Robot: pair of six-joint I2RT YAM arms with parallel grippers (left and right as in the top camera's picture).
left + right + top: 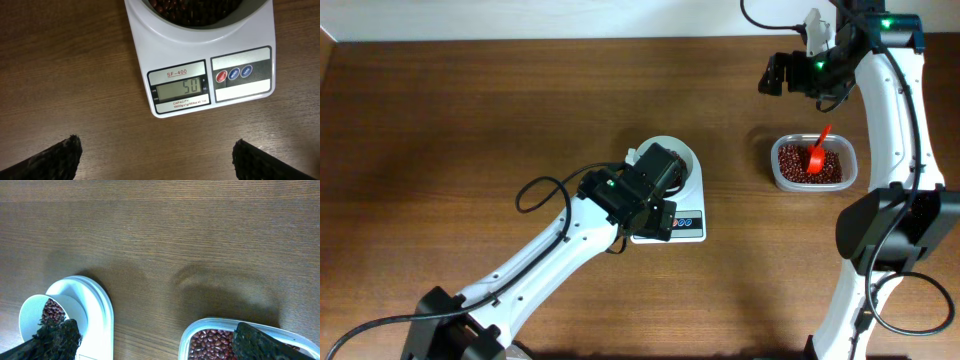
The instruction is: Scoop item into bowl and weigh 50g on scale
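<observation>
The white scale [688, 222] stands at mid-table with the white bowl [682, 152] on it, mostly hidden by my left arm. In the left wrist view the scale [240, 55] reads 50 on its display [181, 88], and the bowl [200, 20] holds red-brown beans [172, 9]. My left gripper [156, 160] is open and empty over bare table just in front of the scale. My right gripper [155, 340] is open and empty, raised at the far right. It sees the bowl [34, 310] with beans [51, 311] and the scale [97, 315].
A clear plastic tub [813, 163] of beans stands at the right with a red scoop [817, 152] resting in it. The tub also shows in the right wrist view [200, 327]. The right arm comes in from the bottom edge, right of centre.
</observation>
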